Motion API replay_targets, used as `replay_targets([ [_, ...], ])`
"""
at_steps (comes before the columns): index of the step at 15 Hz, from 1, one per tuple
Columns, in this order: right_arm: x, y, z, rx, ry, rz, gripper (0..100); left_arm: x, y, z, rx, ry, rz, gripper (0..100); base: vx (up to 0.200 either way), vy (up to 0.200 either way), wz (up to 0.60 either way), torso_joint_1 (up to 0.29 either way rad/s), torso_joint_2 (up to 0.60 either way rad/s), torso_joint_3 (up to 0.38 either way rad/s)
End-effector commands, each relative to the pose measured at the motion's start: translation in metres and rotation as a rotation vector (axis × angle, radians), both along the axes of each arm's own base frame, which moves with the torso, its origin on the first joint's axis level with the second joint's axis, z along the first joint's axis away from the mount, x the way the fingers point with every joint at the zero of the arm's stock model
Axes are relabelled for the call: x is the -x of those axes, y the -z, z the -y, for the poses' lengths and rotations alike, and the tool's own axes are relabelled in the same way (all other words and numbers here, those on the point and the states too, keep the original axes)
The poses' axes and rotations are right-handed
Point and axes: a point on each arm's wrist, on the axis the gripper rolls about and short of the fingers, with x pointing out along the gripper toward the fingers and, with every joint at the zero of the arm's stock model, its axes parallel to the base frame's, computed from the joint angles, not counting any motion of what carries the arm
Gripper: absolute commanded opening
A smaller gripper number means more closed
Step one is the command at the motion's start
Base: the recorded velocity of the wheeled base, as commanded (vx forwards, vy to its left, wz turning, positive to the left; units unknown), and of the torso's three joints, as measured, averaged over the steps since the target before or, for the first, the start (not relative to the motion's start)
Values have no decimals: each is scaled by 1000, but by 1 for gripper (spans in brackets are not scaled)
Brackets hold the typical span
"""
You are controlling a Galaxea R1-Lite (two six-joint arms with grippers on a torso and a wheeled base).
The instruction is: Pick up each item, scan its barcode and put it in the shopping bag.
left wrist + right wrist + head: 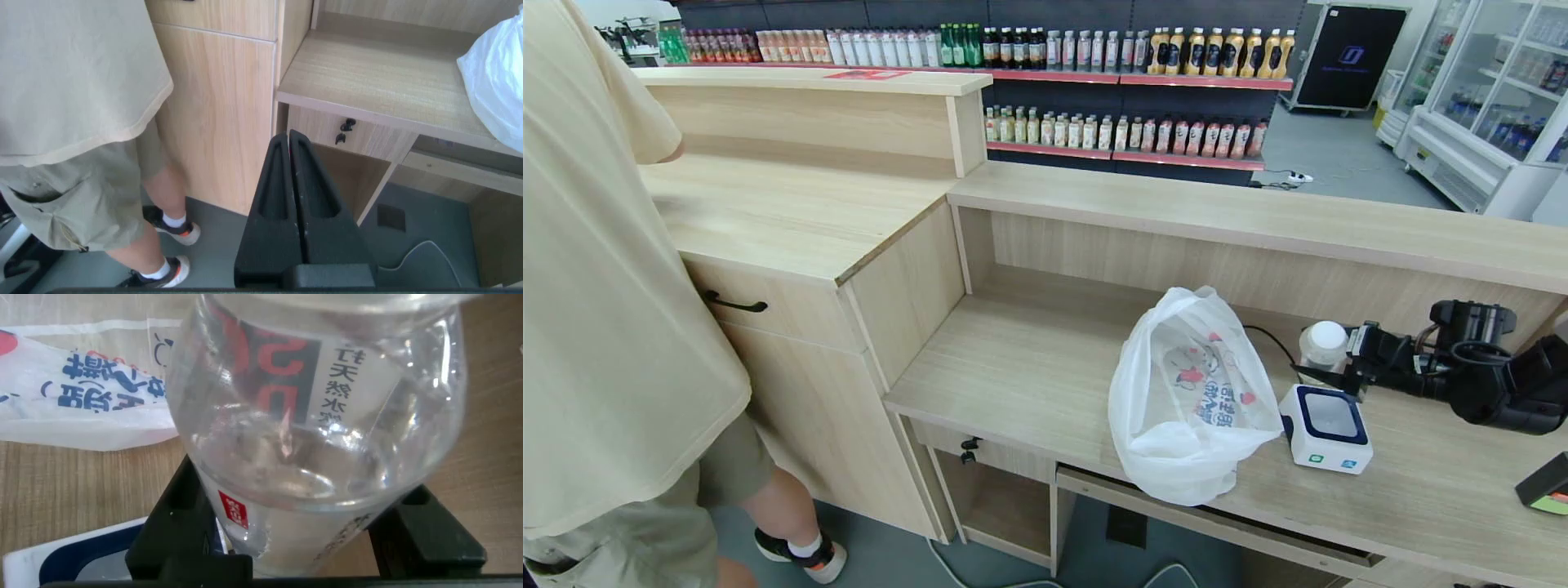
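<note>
Quick count rn: 1 shopping bag, 1 scanner, 1 clear bottle, 1 person, plus 2 drink shelves in bg.

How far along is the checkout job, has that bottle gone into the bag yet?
Done: the clear bottle is picked up, with the right gripper shut on it. In hand: it is held just over the scanner, beside the shopping bag; whether the scan has registered cannot be told. Left: putting it in the bag, whose contents cannot be made out. The left gripper is held shut in front of the counter.
</note>
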Motion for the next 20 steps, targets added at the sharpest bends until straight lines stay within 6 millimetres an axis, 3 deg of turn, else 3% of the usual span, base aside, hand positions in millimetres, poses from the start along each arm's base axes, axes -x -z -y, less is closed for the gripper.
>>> replay_targets([
  [1, 2, -6, 1, 16, -1, 21, 0, 0, 0, 0, 0, -1, 0, 0, 0, 0, 0, 0, 0, 0],
  [10, 16, -18, 4, 43, -1, 47, 0, 0, 0, 0, 0, -1, 0, 0, 0, 0, 0, 0, 0, 0],
  [13, 23, -38, 5, 8, 18, 43, 0, 0, 0, 0, 0, -1, 0, 0, 0, 0, 0, 0, 0, 0],
  [16, 70, -105, 27, -235, 181, -80, 0, 0, 0, 0, 0, -1, 0, 0, 0, 0, 0, 0, 0, 0],
  [18, 114, -147, 42, -430, 320, -188, 0, 0, 0, 0, 0, -1, 0, 0, 0, 0, 0, 0, 0, 0],
  [20, 150, -165, 39, -524, 434, -264, 0, 0, 0, 0, 0, -1, 0, 0, 0, 0, 0, 0, 0, 0],
])
